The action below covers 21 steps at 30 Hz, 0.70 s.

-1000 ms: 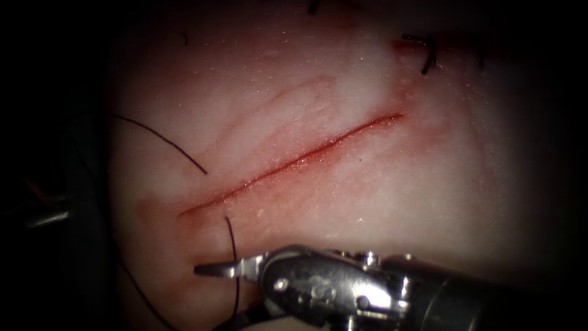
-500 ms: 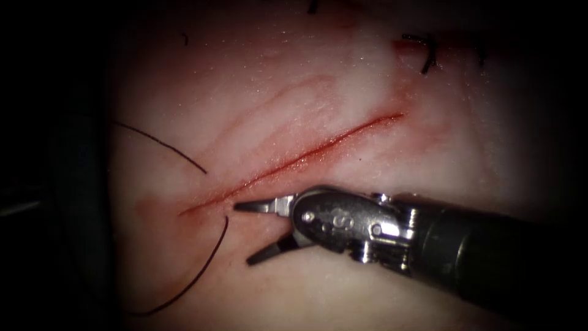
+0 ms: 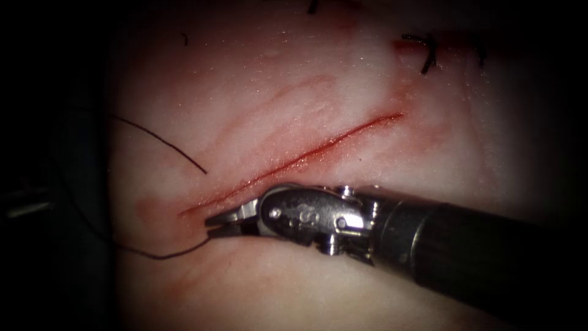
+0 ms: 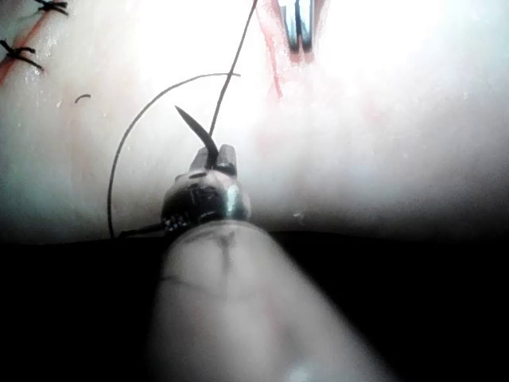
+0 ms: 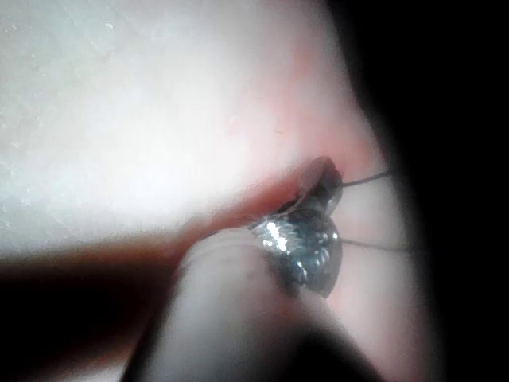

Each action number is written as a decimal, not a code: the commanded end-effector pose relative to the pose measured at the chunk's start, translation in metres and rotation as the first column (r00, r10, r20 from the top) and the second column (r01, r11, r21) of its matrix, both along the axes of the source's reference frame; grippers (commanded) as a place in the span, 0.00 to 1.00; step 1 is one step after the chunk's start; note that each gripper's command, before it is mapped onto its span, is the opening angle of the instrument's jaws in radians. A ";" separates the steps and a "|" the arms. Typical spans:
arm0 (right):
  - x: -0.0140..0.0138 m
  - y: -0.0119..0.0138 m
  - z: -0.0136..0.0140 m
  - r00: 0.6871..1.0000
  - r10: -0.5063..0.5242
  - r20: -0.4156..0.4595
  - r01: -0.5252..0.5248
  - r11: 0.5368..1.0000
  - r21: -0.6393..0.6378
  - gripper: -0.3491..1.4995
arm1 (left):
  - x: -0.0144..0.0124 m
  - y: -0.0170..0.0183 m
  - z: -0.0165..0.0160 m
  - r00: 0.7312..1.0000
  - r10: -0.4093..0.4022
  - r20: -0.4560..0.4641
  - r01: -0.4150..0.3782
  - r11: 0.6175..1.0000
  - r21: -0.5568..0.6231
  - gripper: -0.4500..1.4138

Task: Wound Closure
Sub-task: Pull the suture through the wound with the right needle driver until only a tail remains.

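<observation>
Needle (image 4: 195, 129) sits clear of the tissue (image 3: 343, 79), clamped near its rear end in the left tool (image 4: 213, 159) — that's the left wrist view. The endoscope has the right tool (image 3: 214, 224) pinching the thread (image 3: 165, 254) at the cut's (image 3: 306, 159) left end.

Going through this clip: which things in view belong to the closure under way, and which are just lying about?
In the job:
- left tool, jaws shut on the needle, which is out of the tissue
- right tool, jaws shut on the thread at the cut's lower left end

Lying about:
- finished stitches
- cut thread end
</observation>
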<state>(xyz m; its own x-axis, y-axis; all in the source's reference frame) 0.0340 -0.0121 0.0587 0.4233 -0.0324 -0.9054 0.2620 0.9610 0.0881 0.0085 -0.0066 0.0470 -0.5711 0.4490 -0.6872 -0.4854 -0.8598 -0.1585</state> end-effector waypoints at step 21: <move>-0.0018 -0.0090 -0.0131 0.995 -0.095 0.009 0.095 0.995 -0.009 0.91 | -0.0046 -0.0006 0.0009 0.998 0.041 0.054 -0.042 0.999 0.024 0.05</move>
<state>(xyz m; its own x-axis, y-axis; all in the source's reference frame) 0.0315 -0.0216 0.0452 0.4296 -0.0748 -0.8999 0.3407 0.9364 0.0848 0.0046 -0.0076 0.0476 -0.5537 0.4446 -0.7041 -0.4389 -0.8744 -0.2069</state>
